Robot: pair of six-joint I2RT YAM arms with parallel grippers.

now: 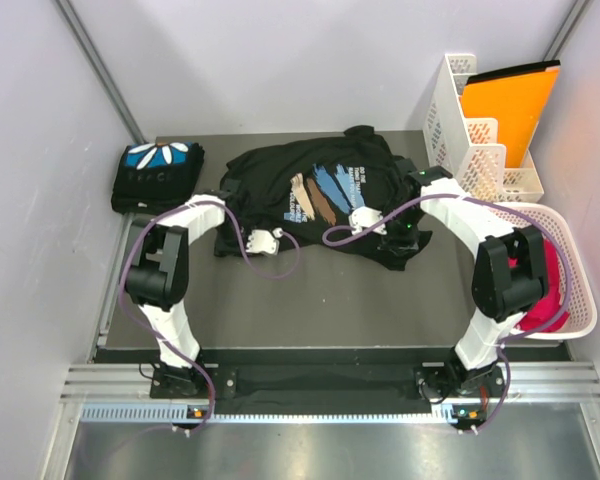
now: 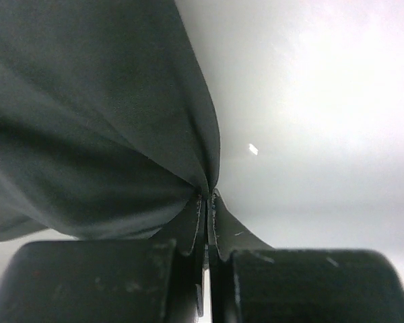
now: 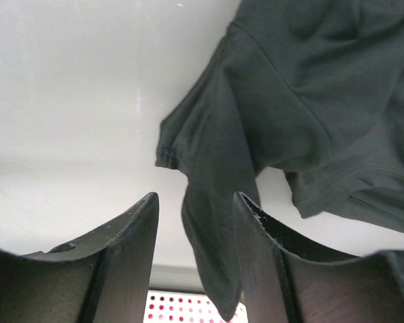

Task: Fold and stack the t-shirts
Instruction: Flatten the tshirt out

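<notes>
1. Top external view. Brush-print shirt [image 1: 320, 190]: black, print up, spread but rumpled over the middle of the bench [image 1: 360, 310], toward its far edge. Not yet folded.
2. Petal-print shirt [image 1: 157, 172]: black, folded into a compact block at the far left corner. Judged to be set aside there as the base of the stack.
3. Left claw [image 2: 207, 202]: jaws together, clamped on a pinch of the brush-print shirt at its near left edge. The left wrist view shows cloth gathering into creases at the fingertips. Judged: the grip is there to lift or drag that side over for a fold.
4. Right claw [image 3: 195, 208]: jaws apart, with a hanging tongue of the same shirt between them at its near right corner. Nothing is clamped. Judged: it is lined up to pinch that corner so both near corners travel together.
5. Rack [image 1: 450, 110]: white, at the far right corner, holding an orange folder [image 1: 505, 105]. No part in the task.
6. Basket [image 1: 578, 270]: white, beside the right edge, with red cloth [image 1: 552, 285] inside.
7. Progress, judged: one shirt is done and the second is at its first fold. Risk: the tongue is narrow, so a shallow pinch may slip and leave the fold skewed.
</notes>
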